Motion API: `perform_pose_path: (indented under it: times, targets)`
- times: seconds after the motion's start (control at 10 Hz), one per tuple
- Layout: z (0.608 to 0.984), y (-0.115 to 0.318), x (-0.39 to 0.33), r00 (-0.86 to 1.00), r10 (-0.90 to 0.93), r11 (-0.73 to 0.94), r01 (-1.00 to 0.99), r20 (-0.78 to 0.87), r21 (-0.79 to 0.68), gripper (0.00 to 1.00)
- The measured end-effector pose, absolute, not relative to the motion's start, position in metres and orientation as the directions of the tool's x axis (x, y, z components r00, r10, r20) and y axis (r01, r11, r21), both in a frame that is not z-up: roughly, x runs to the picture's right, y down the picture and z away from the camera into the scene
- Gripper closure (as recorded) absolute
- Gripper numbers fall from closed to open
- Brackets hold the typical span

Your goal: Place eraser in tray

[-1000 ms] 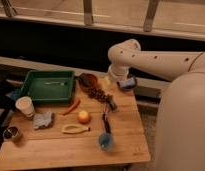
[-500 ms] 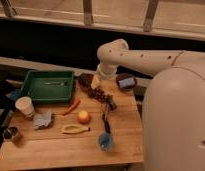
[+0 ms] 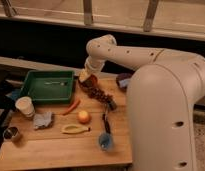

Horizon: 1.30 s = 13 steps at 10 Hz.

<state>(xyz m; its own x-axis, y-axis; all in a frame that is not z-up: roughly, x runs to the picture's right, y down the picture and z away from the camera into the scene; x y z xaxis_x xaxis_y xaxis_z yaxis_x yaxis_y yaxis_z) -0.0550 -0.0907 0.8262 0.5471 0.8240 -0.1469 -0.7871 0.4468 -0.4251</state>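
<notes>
At your near right, the robot's bulky white body point(image 3: 163, 125) fills the frame and hides the right end of the light wooden table point(image 3: 56, 150). Nearest the front edge stands a small blue cup-shaped object point(image 3: 106, 142), with a thin dark utensil point(image 3: 105, 123) lying just behind it. At the far left edge sits a small round metal cup point(image 3: 12, 133).

One row back you find a pale yellow, banana-like piece point(image 3: 75, 129), a crumpled grey-blue cloth point(image 3: 42, 120) and a round orange fruit point(image 3: 84, 117). A white paper cup point(image 3: 24, 105) stands left of the cloth, and a slim orange-red, carrot-like item point(image 3: 72, 106) lies just below the tray's near right corner. No lettering on any of them can be read.

The large shallow green plastic tray point(image 3: 38, 91) sits at the table's back left, holding a small pale item point(image 3: 56, 83) too faint to identify. Right of the tray, a dark, lumpy string of objects point(image 3: 99, 95) runs diagonally toward the centre; its make-up is unclear.

The white arm point(image 3: 121, 52) bends down from the body, and the gripper point(image 3: 85, 77) hangs just beside the tray's right rim, over a round brown bowl point(image 3: 91, 81). You cannot tell whether the gripper is apart or together. The eraser cannot be picked out anywhere with confidence. A round purple bowl point(image 3: 123, 80) is partly cut off by the body. Behind, metal railing posts point(image 3: 88, 12) cross the top.
</notes>
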Motion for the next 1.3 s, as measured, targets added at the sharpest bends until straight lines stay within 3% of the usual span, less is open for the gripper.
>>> perform_pose_path:
  times: [0.7, 1.3]
  targets:
    - [0.847, -0.096, -0.067, 0.526, 0.838, 0.416, -0.789, -0.146, -0.453, 0.27]
    - [0.916, -0.096, -0.08, 0.467, 0.875, 0.361, -0.806, -0.13, -0.469, 0.27]
